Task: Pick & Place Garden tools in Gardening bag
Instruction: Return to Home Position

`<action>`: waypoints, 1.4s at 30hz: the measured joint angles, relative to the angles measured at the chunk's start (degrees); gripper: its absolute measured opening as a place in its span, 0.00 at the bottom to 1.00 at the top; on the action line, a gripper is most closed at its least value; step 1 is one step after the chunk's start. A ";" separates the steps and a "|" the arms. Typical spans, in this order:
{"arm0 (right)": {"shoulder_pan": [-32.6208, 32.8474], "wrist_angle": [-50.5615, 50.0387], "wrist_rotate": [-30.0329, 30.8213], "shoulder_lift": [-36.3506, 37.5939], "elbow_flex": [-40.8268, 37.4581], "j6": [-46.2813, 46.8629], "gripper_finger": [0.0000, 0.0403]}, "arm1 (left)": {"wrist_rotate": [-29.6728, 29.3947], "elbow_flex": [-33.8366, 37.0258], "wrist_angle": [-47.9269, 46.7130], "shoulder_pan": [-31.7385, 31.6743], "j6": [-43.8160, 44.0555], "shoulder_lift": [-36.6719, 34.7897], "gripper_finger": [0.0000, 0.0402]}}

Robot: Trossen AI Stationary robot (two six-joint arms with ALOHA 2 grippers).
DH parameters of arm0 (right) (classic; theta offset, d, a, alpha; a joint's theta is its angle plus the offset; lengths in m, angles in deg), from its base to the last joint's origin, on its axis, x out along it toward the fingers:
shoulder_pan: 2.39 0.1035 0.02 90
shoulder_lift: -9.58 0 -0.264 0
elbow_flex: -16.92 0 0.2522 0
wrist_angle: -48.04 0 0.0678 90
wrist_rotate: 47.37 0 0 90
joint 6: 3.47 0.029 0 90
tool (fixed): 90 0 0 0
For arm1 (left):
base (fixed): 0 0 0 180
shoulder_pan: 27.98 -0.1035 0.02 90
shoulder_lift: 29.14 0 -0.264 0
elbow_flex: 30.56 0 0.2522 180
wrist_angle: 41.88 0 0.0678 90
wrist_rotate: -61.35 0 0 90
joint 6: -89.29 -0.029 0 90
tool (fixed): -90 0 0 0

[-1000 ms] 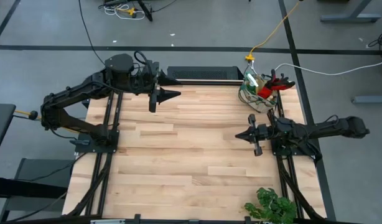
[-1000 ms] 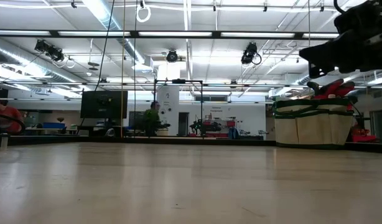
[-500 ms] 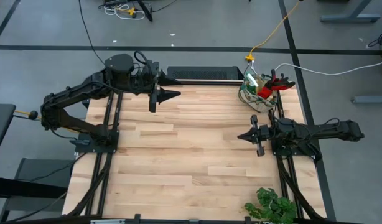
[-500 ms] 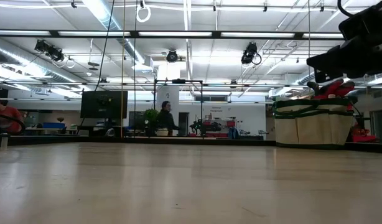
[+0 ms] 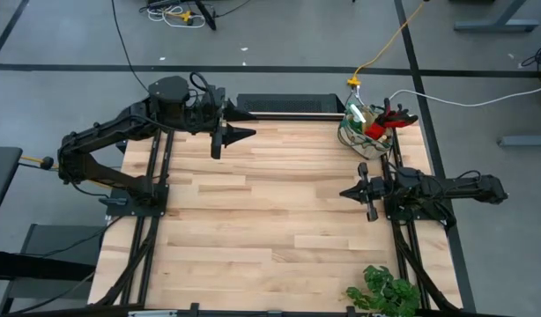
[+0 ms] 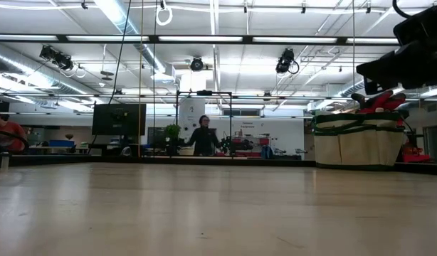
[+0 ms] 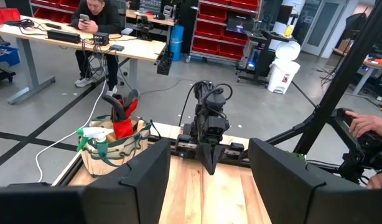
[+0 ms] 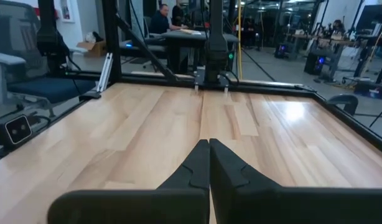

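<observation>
The gardening bag (image 5: pixel 362 132) stands at the tabletop's (image 5: pixel 270 220) far right — right tool (image 5: pixel 345 192) hovers nearby, fingers together; left tool (image 5: pixel 244 134) far left, fingers apart.

Garden tools (image 5: pixel 377 123) poke from the upright beige gardening bag (image 5: pixel 357 141).

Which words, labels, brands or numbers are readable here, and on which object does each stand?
No text is readable.
The gardening bag shows no print.
The dark screen in the room behind shows nothing readable.
The red bins on far shelves are too small to read.
</observation>
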 joint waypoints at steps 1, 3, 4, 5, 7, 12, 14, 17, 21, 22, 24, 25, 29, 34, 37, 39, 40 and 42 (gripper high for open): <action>0.00 -0.02 0.01 0.22 0.00 -0.11 0.00 | 0.00 0.00 0.00 -0.01 0.00 0.00 0.55; 0.00 0.00 0.02 0.72 0.00 -0.47 0.00 | 0.00 0.00 0.00 0.00 0.02 0.00 0.55; 0.00 0.00 0.02 1.13 0.00 -0.47 0.00 | 0.01 0.00 0.00 0.00 0.00 0.00 0.55; 0.00 0.00 0.04 1.56 0.00 -0.47 0.00 | 0.00 0.00 0.00 0.00 0.02 0.00 0.55; 0.00 0.04 0.03 2.38 0.00 -0.47 0.00 | 0.00 0.00 0.00 -0.01 0.00 0.00 0.55; 0.00 -0.46 2.93 4.10 0.00 -0.50 0.00 | 0.02 0.00 0.00 -0.01 0.02 0.00 0.55; -0.02 -0.75 4.41 4.98 0.00 -0.53 0.00 | 0.00 0.00 0.00 -0.01 0.00 0.00 0.55; -0.04 -0.70 5.02 5.81 0.02 -0.53 0.00 | 0.02 0.00 -0.02 -0.01 0.02 0.00 0.55; -0.04 -0.87 4.98 5.79 0.02 -0.52 0.00 | 0.01 0.00 0.00 -0.01 0.00 0.00 0.55; -0.04 -0.84 5.01 5.79 0.02 -0.52 0.00 | 0.02 0.00 0.01 -0.01 0.01 0.00 0.55; -0.04 -0.84 5.01 5.79 0.02 -0.54 0.00 | 0.01 0.00 0.00 0.00 0.02 0.00 0.55; -0.04 -0.85 5.01 5.79 0.02 -0.54 0.00 | 0.01 0.00 0.01 0.01 0.02 0.00 0.55; -0.04 -0.83 5.01 5.79 0.02 -0.54 0.00 | 0.02 0.00 0.00 0.00 0.00 0.00 0.55; -0.04 -0.83 5.01 5.79 0.02 -0.54 0.00 | 0.01 0.00 0.00 0.02 0.01 0.00 0.55; -0.04 -0.83 5.01 5.77 0.02 -0.53 0.00 | 0.01 0.00 0.00 0.00 0.01 0.00 0.55; -0.04 -0.83 5.01 5.77 0.02 -0.54 0.00 | 0.02 0.00 0.00 -0.01 0.00 0.00 0.55; -0.04 -0.83 5.01 5.77 0.02 -0.54 0.00 | 0.02 0.00 0.00 0.00 0.01 0.00 0.55; -0.04 -0.83 5.01 5.77 0.02 -0.54 0.00 | 0.01 0.00 0.00 -0.01 0.00 0.00 0.55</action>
